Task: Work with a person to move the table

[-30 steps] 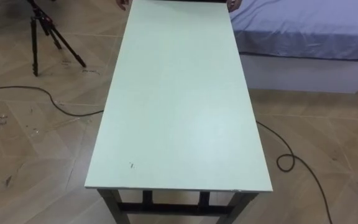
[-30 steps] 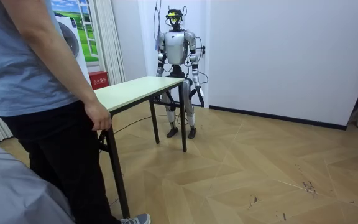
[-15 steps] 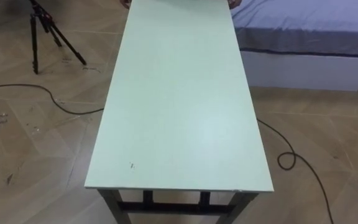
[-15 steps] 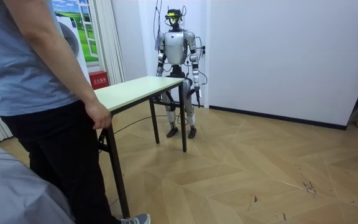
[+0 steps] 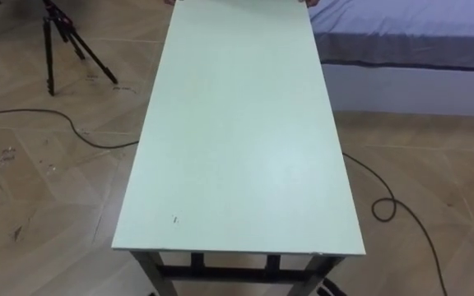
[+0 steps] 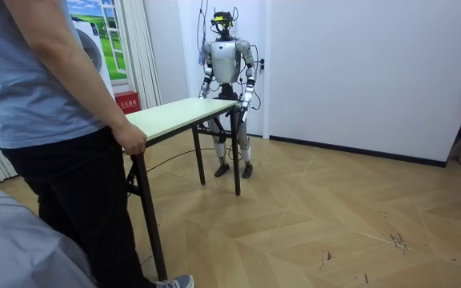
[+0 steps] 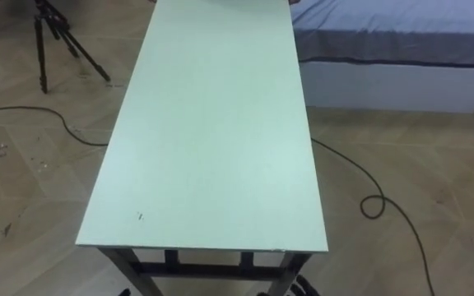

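Note:
A long table (image 5: 237, 140) with a pale green top and dark legs stretches away from me in the eye views. I stand at one short end (image 6: 218, 102), facing along it. A person in a blue shirt stands at the other end, both hands (image 6: 131, 142) gripping that edge; fingertips (image 5: 310, 2) show at both far corners. In the room view my left hand (image 6: 247, 99) is raised beside the table's corner and my right hand (image 6: 204, 94) hangs at the other side. Both are too small to read.
A bed (image 5: 410, 41) with a blue sheet stands close along the table's far right. A black tripod (image 5: 64, 41) stands at the far left. Dark cables (image 5: 385, 205) lie on the wooden floor on both sides. Open floor spreads across the room view's right.
In the room view my left forearm has lifted from hanging down to the level of the table's end. One of the person's hands has shifted a little on the edge. The eye view has drifted slightly.

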Motion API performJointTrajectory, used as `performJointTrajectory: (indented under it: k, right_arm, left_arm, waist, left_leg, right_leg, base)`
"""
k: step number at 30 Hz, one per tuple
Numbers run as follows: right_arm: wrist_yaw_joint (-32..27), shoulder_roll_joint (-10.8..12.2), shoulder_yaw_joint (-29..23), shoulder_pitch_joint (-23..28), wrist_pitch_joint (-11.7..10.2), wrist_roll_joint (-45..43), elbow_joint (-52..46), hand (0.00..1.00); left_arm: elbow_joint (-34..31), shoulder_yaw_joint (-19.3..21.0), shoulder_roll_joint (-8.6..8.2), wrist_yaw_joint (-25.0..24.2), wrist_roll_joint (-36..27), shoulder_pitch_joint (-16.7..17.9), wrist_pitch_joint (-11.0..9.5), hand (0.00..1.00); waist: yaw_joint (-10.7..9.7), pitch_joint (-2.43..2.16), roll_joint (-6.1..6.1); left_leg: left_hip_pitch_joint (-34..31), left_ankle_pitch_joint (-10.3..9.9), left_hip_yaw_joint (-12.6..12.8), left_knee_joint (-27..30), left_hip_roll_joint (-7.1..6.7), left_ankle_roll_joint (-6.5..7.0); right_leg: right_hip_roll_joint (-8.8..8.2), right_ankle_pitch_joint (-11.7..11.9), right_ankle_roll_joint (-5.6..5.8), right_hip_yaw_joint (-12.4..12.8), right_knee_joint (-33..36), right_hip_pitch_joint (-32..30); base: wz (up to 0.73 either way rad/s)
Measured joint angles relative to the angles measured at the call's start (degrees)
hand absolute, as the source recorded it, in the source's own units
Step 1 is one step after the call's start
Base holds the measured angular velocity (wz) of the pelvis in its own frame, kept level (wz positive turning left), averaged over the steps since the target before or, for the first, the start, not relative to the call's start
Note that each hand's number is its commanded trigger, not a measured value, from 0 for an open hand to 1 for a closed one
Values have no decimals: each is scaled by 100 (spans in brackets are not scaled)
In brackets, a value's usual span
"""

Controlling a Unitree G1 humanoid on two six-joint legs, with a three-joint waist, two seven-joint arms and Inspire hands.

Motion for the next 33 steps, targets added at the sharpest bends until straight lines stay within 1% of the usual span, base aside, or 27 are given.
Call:
performJointTrajectory:
  k: [2, 3, 4, 5, 6, 7, 8, 9, 11, 12, 14, 15, 17, 18, 19, 20, 21, 23, 25, 27, 28, 29, 31, 33]
  right_arm:
    - [15, -196, 237, 221, 38, 465, -422, 0]
    - [15, -248, 307, 259, 38, 612, -491, 0]
    - [18, -311, 437, 301, 37, 898, -600, 0]
    - [25, -367, 533, 312, 33, 1130, -681, 0]
    - [25, -381, 585, 326, 28, 1210, -734, 0]
    - [98, -431, 757, 369, 9, 1338, -865, 0]
    - [231, -456, 1015, 398, -34, 1390, -1041, 0]
    - [296, -476, 1128, 396, -35, 1441, -1128, 0]
    - [530, -449, 1593, 376, -36, 1532, -1466, 0]
    - [614, -452, 1706, 364, -34, 1565, -1531, 0]
    - [816, -484, 1877, 360, -32, 1793, -1758, 0]
    - [844, -495, 1891, 349, -33, 1822, -1787, 0]
    - [876, -609, 1987, 277, -33, 1991, -1893, 0]
    - [901, -635, 2008, 252, -33, 2029, -1896, 0]
    - [925, -669, 2045, 205, -33, 2084, -1896, 0]
    - [925, -690, 2049, 170, -33, 2160, -1896, 0]
    - [925, -696, 2049, 152, -33, 2183, -1896, 0]
    - [925, -701, 2056, 111, -35, 2251, -1896, 0]
    - [925, -714, 2075, 99, -35, 2294, -1896, 0]
    - [925, -734, 2111, 96, -36, 2383, -1901, 0]
    - [921, -783, 2147, 94, -39, 2389, -1950, 0]
    - [908, -874, 2202, 90, -49, 2392, -2057, 0]
    - [907, -962, 2221, 73, -49, 2390, -2154, 0]
    - [907, -984, 2231, 20, -56, 2357, -2154, 0]
  left_arm:
    - [-460, -285, 168, -113, -428, 153, 8, 0]
    - [-548, -367, 211, -133, -527, 166, 9, 0]
    - [-752, -501, 268, -152, -802, 163, 12, 0]
    - [-934, -645, 289, -165, -1093, 164, 10, 0]
    - [-1023, -718, 302, -169, -1215, 165, 1, 0]
    - [-1181, -880, 349, -193, -1433, 194, -15, 0]
    - [-1313, -1059, 375, -215, -1605, 191, -46, 0]
    - [-1379, -1138, 384, -218, -1693, 197, -51, 0]
    - [-1597, -1478, 433, -269, -1927, 217, -66, 0]
    - [-1675, -1530, 441, -276, -2038, 223, -66, 0]
    - [-1884, -1721, 494, -286, -2456, 338, -116, 0]
    - [-1924, -1729, 507, -287, -2518, 361, -121, 0]
    - [-2065, -1807, 591, -288, -2735, 379, -157, 0]
    - [-2114, -1838, 627, -289, -2747, 369, -158, 0]
    - [-2182, -1856, 674, -289, -2851, 342, -158, 0]
    - [-2193, -1870, 703, -291, -2948, 301, -160, 0]
    - [-2193, -1879, 712, -291, -2975, 283, -160, 0]
    - [-2194, -1948, 731, -291, -3090, 223, -160, 0]
    - [-2198, -1952, 752, -291, -3171, 207, -159, 0]
    - [-2258, -1952, 801, -291, -3190, 207, -152, 0]
    - [-2267, -1953, 831, -291, -3252, 202, -144, 0]
    - [-2267, -1955, 838, -291, -3293, 195, -136, 0]
    - [-2268, -1952, 850, -291, -3400, 166, -133, 0]
    - [-2268, -1948, 866, -290, -3406, 117, -133, 0]
  waist:
    - [3, 4, 3]
    - [3, 7, 3]
    - [-25, 7, -3]
    - [-64, 14, 1]
    - [-79, 15, 3]
    - [-87, 19, 10]
    - [-89, 18, 15]
    - [-88, 19, 17]
    - [-92, 18, 17]
    - [-96, 17, 18]
    - [-99, 16, 33]
    - [-91, 15, 33]
    - [-105, 18, 36]
    - [-110, 18, 38]
    - [-126, 31, 68]
    - [-145, 24, 77]
    - [-150, 21, 86]
    - [-175, -2, 130]
    - [-175, -15, 161]
    - [-176, -16, 173]
    - [-170, -20, 183]
    - [-162, -20, 188]
    - [-169, -14, 182]
    - [-150, -11, 182]
  left_leg:
    - [24, 0, 2, 0, 4, 0]
    - [26, 0, 5, 0, 5, 0]
    - [10, 0, 11, 1, 3, 0]
    - [-18, 0, 16, 1, 3, 0]
    - [-28, 0, 22, 1, 3, 0]
    - [-36, 0, 25, 1, -1, 0]
    - [-35, 0, 28, 2, -2, 0]
    - [-35, 0, 29, 4, -1, 0]
    - [-52, 0, 28, 65, -3, 0]
    - [-61, 0, 28, 82, -4, 0]
    - [-72, 0, 19, 90, -6, 0]
    - [-75, 0, 18, 94, -6, 0]
    - [-94, 0, 17, 132, -6, 0]
    - [-96, 0, 16, 133, -6, 0]
    - [-105, 0, 16, 133, -6, 0]
    - [-119, 0, 16, 133, -6, 0]
    - [-136, -1, 16, 133, -7, 0]
    - [-186, 0, 16, 146, -9, 0]
    - [-189, 0, 19, 148, -9, 0]
    - [-192, 0, 22, 150, -8, 0]
    - [-192, 0, 22, 150, -8, 0]
    - [-191, 0, 22, 150, -10, 0]
    - [-191, 0, 16, 150, -11, 0]
    - [-190, 0, 15, 150, -11, 0]
  right_leg:
    - [3, -1, -1, 6, 31, -1]
    - [3, -4, -4, 6, 50, -11]
    - [0, -16, -8, 10, 88, -54]
    - [0, -18, -10, 11, 113, -97]
    - [0, -19, -11, 13, 125, -113]
    - [-5, -48, -16, 36, 198, -160]
    - [-2, -55, -19, 52, 211, -170]
    - [0, -58, -22, 59, 225, -178]
    - [-6, -79, -23, 58, 282, -230]
    - [-8, -81, -23, 60, 281, -235]
    - [-9, -85, -23, 65, 290, -251]
    - [-10, -85, -23, 63, 298, -257]
    - [-28, -91, -29, 27, 351, -274]
    - [-37, -94, -33, 0, 362, -280]
    - [-44, -95, -35, -25, 365, -282]
    - [-50, -95, -35, -39, 376, -292]
    - [-52, -94, -35, -48, 376, -295]
    - [-59, -92, -37, -64, 382, -306]
    - [-58, -90, -38, -61, 387, -325]
    - [-55, -90, -39, -50, 390, -341]
    - [-54, -90, -39, -43, 395, -338]
    - [-55, -90, -39, -40, 395, -333]
    - [-55, -90, -39, -40, 405, -314]
    - [-54, -91, -39, -34, 404, -312]
  base:
    - [-7]
    - [-6]
    - [-4]
    - [0]
    - [-5]
    - [-8]
    - [-9]
    - [-4]
    - [2]
    - [6]
    - [6]
    - [4]
    - [0]
    - [0]
    - [5]
    - [6]
    - [6]
    - [4]
    - [0]
    - [0]
    - [0]
    - [0]
    - [0]
    - [0]
